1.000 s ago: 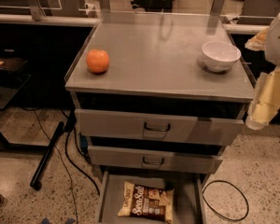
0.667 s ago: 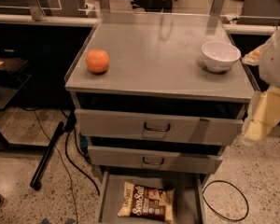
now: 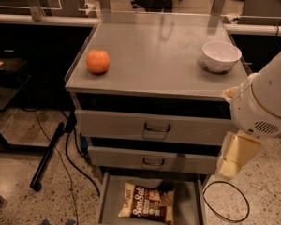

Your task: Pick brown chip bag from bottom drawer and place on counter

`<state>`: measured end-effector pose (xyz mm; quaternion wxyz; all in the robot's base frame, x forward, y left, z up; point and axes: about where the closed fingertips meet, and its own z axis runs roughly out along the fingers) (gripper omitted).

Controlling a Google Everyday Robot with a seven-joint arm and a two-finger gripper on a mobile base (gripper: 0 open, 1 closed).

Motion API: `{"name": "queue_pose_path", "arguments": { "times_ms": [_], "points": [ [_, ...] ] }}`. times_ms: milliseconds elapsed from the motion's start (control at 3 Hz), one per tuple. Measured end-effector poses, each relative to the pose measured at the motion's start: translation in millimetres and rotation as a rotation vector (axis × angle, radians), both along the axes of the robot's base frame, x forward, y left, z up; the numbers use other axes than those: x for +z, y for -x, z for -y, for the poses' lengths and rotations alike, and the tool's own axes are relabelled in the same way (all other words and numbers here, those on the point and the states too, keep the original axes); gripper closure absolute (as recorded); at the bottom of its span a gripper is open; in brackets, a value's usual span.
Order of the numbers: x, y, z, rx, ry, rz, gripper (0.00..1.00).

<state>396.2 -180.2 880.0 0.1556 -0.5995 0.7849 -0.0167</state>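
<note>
Hanging off the front right corner of the surface [image 3: 154,55], my gripper [image 3: 235,157], open and empty, is well apart from the brown chip bag [image 3: 146,204].

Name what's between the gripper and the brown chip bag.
Camera view: the gripper hangs right of the drawer fronts, up and right of the brown chip bag. Between them is only the right wall of the bottom drawer and its bare floor.

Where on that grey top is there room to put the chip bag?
The counter lies bare across its middle, between the orange at left and the white bowl at right. Right of the drawer fronts is crowded: the gripper hangs there.
</note>
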Motion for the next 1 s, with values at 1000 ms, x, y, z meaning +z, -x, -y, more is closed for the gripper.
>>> {"name": "queue_pose_path", "arguments": {
  "times_ms": [1000],
  "points": [
    [-83,13,-13,-0.012,-0.067,-0.066,0.00]
  ]
}}
